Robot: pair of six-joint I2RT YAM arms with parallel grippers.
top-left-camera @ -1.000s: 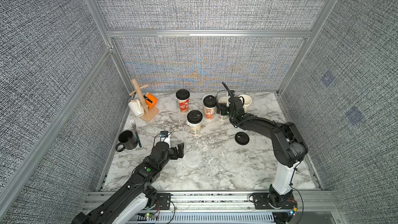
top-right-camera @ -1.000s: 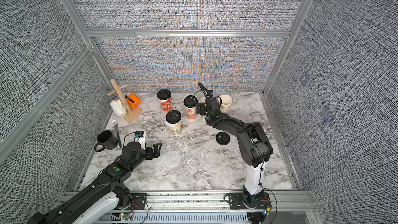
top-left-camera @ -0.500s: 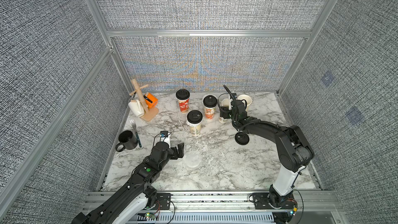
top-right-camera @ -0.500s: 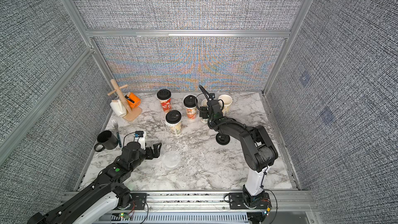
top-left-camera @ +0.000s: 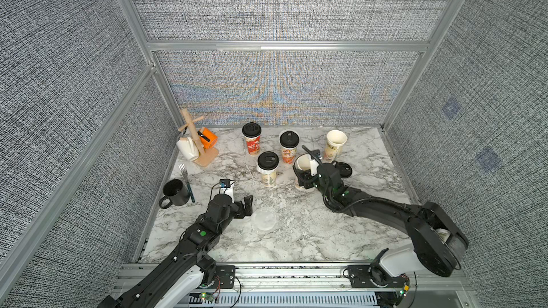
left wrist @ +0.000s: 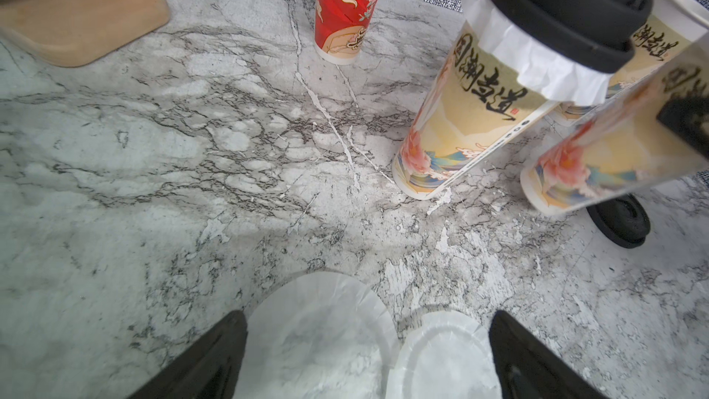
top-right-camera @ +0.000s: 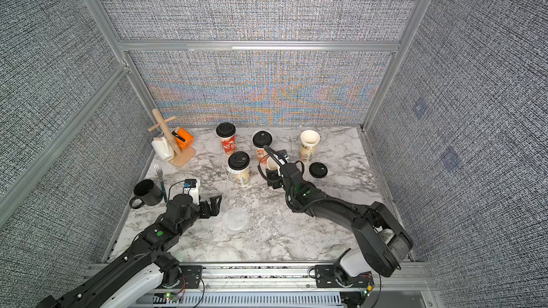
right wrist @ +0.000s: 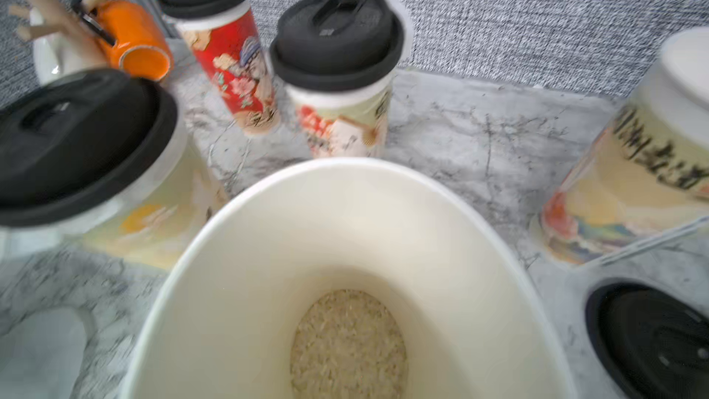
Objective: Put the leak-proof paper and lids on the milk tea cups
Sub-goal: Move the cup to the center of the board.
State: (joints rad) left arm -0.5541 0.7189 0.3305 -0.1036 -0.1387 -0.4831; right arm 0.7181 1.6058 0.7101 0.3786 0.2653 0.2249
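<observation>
Forward from the back row has come one open cup (top-left-camera: 303, 162), grasped by the right claw (top-left-camera: 304, 177); three lidded cups (top-left-camera: 267, 170) look finished, a second cup (top-left-camera: 336, 140) stands bare, and two paper discs (left wrist: 322, 335) wait on the table (top-left-camera: 326, 232) beside the released left claw (top-left-camera: 246, 207).

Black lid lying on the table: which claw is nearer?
Right. The right claw holds an open cup beside the black lid; the left claw is far off, by the paper discs.

The lidded beige milk tea cup (left wrist: 472, 109) is showing black brush calligraphy, seemingly 国潮 followed by two characters ending in 道, with a small red seal stamp (left wrist: 513, 111) beside it. The open beige cup (right wrist: 633, 186) is bearing the same lettering, blurred.
</observation>
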